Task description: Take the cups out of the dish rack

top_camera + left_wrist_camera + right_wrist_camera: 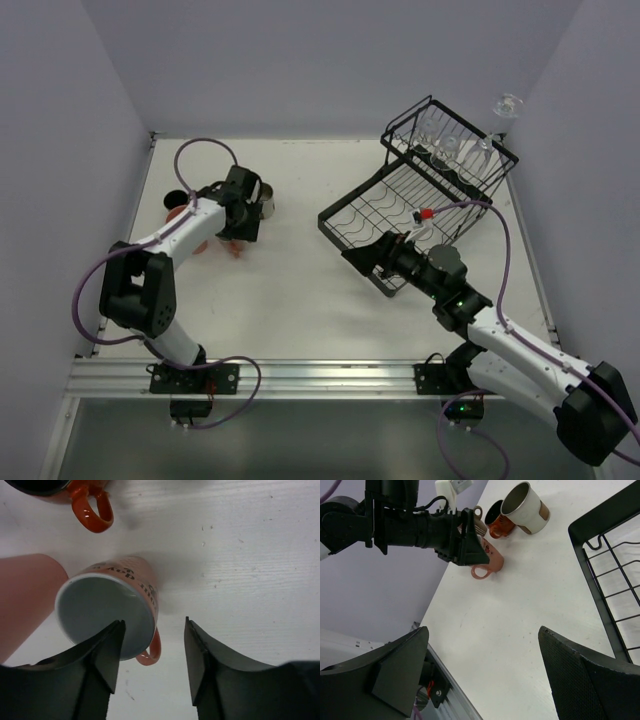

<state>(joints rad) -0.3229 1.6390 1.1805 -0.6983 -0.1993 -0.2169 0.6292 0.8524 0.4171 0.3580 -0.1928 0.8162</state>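
Small pink mug on the table, left side, its mouth facing the wrist camera, beside the tall pink tumbler and orange-red mug. Left gripper spread, holding nothing, one finger over the mug's rim. Clear glasses sit in the raised basket of the dish rack; right gripper wide apart and empty at the rack's near edge.

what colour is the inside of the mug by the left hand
The mug is pale grey-white inside; left wrist view shows it best.
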